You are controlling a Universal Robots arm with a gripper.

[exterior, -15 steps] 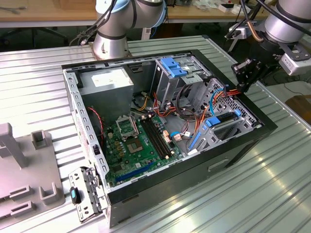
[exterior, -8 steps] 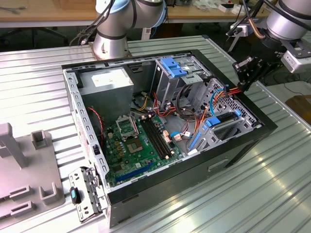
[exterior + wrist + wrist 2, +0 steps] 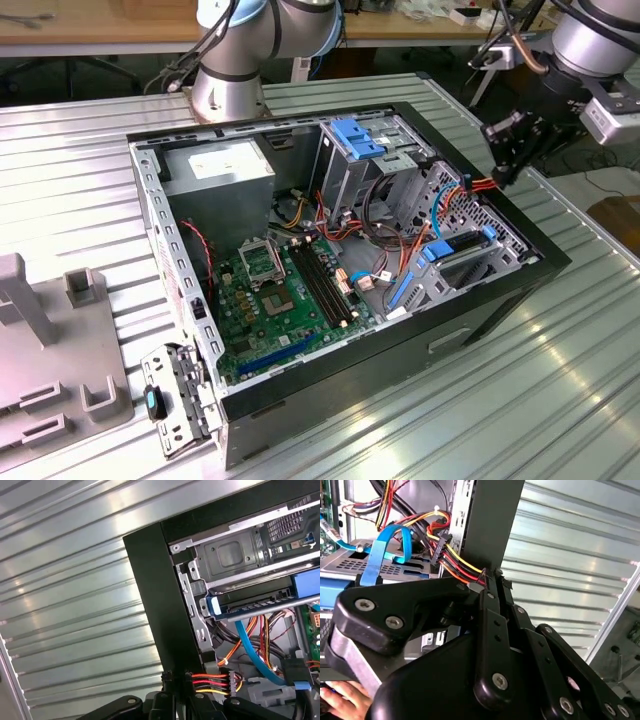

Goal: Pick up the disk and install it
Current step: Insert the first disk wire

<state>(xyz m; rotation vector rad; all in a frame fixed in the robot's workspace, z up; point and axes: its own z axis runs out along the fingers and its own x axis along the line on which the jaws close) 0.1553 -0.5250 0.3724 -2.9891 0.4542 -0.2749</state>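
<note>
The disk [image 3: 461, 252] lies inside the open computer case [image 3: 190, 290], in the bay at the exterior view's right, with its blue rails showing at both ends. In the first wrist view the disk [image 3: 255, 605] shows as a grey slab with a blue rail along its edge. My black gripper [image 3: 498, 178] hangs just outside the case's right wall, above and behind the disk. Its fingers are pressed together on a bundle of red, orange and yellow power wires [image 3: 207, 682] that run out of the case. In both wrist views the gripper [image 3: 492, 575] [image 3: 175, 676] is closed at the case's black edge.
A green motherboard [image 3: 280, 290] covers the case floor, and a silver drive cage with a blue latch [image 3: 355, 135] stands at the back. A second arm's base [image 3: 230, 80] sits behind the case. A grey fixture [image 3: 50, 350] lies at the left. A person's hand [image 3: 340, 700] shows at the lower left of the second wrist view.
</note>
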